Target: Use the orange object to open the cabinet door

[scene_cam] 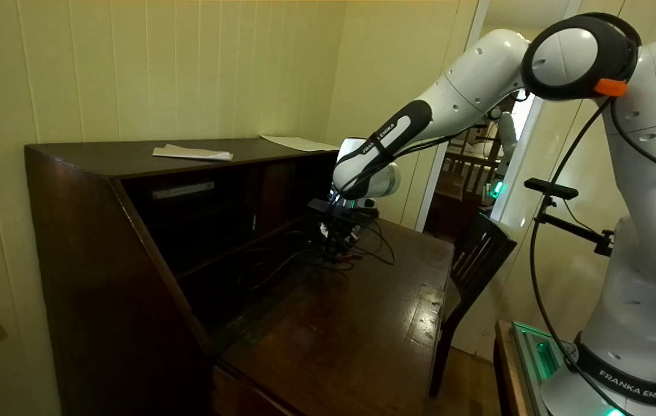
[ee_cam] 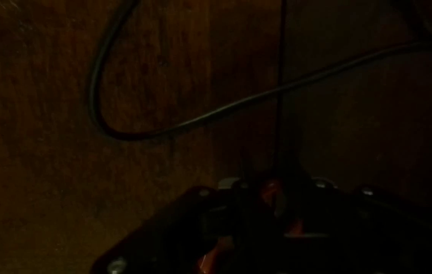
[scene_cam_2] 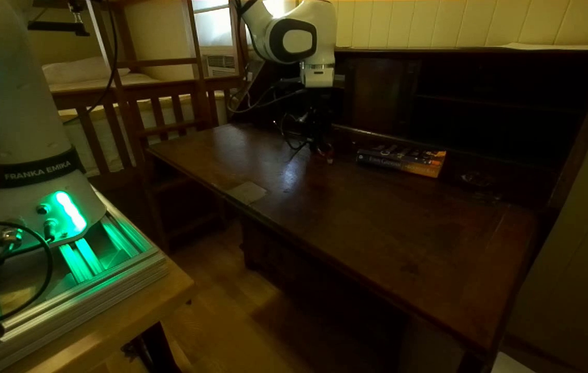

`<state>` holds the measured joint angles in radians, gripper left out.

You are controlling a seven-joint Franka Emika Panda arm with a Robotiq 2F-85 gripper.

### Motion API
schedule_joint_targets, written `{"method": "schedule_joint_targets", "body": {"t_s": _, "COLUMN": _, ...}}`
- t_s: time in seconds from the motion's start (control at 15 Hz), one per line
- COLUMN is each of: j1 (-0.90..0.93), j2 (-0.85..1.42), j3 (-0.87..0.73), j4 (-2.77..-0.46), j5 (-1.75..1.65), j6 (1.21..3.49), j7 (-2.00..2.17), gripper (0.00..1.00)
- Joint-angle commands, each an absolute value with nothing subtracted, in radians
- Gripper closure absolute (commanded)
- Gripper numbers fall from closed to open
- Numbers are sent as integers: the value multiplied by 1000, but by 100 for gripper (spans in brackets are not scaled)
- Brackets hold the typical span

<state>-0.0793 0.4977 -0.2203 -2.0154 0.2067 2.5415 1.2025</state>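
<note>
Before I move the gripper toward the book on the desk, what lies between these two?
In an exterior view, a reddish piece shows at the gripper; from there to the book, I see only dim, bare desktop.

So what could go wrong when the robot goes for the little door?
A loose cable loops out near the gripper, so it might snag as the gripper moves toward the small cabinet door. A book lies close by on the desk; the gripper might bump it. And the wrist view is too dark to tell whether the reddish thing is held firmly, so it might slip.
</note>
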Motion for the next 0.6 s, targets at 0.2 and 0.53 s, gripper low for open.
{"method": "schedule_joint_targets", "body": {"t_s": 0.2, "j1": -41, "j2": 437, "j3": -247, "j4": -2074, "j5": 215, "j6": 2542, "j7": 1357, "gripper": 28}}
{"method": "schedule_joint_targets", "body": {"t_s": 0.53, "j1": -27, "j2": 409, "j3": -281, "j4": -2094, "j5": 205, "j6": 2579, "j7": 1614, "gripper": 0}}
